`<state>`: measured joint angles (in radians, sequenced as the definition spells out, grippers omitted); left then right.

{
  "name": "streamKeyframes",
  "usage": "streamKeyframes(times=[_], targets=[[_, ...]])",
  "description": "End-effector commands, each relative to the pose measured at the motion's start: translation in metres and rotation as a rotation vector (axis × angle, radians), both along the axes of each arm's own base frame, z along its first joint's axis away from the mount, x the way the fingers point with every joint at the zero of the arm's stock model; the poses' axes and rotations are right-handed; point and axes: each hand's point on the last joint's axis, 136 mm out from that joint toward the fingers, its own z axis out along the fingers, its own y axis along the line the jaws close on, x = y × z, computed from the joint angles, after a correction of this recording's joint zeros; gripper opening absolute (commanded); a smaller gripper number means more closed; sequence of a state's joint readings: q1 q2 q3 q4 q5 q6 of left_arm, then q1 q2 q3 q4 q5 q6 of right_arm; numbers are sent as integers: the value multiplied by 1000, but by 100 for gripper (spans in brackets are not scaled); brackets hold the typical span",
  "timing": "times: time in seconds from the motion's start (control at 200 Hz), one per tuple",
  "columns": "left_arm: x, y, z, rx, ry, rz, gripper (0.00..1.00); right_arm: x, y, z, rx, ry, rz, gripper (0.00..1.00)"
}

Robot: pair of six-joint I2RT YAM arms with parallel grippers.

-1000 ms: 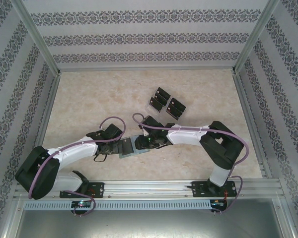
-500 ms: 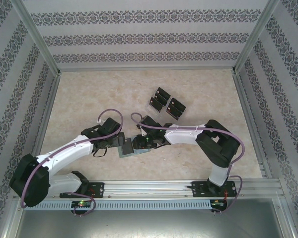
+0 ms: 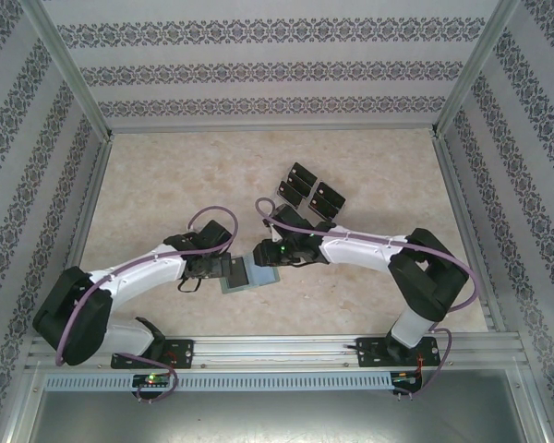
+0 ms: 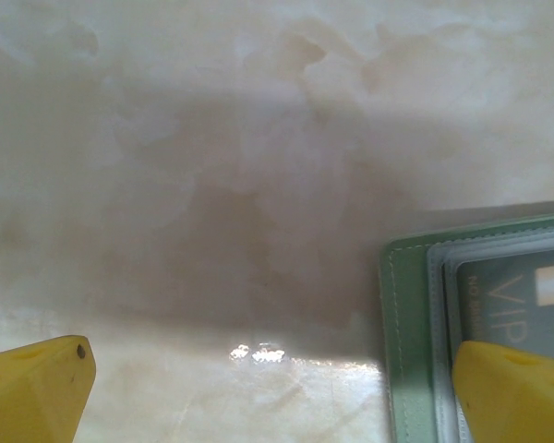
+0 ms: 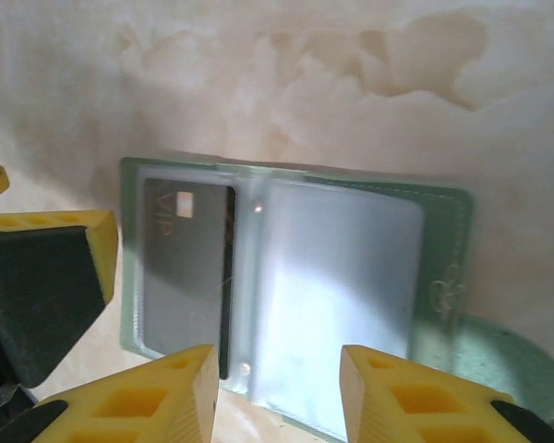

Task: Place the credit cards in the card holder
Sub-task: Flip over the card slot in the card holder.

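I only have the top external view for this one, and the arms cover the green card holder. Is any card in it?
Observer: Yes. The right wrist view shows the card holder lying open, with one black card marked VIP behind the clear pocket on the side of the left tool.
Operator: And the other pocket?
Observer: The other pocket looks empty, with only pale lining showing.
Operator: Is the right tool carrying a card?
Observer: No. The right tool hangs open above the holder, with nothing between its fingers.
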<state>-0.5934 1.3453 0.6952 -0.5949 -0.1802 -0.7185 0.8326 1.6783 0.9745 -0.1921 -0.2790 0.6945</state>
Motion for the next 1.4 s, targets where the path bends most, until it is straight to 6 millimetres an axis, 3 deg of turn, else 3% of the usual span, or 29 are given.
streamKeyframes(times=[0.0,0.505,0.719,0.869,1.149,1.394], targets=[[4,5,1,40,8,-19,100,-1,-3,-9,-40,5,27,40],[7,-2,-18,48,68,-34,100,-7,8,-43,-70,74,59,40],[6,-4,-19,31,63,-25,100,-9,20,-41,-38,78,64,39],[10,-2,-4,19,19,4,100,-10,27,-42,-18,88,64,39],[11,23,46,20,-158,117,100,-12,37,-37,7,91,73,39],[8,26,55,-9,-177,138,100,-13,52,-30,21,92,90,39]])
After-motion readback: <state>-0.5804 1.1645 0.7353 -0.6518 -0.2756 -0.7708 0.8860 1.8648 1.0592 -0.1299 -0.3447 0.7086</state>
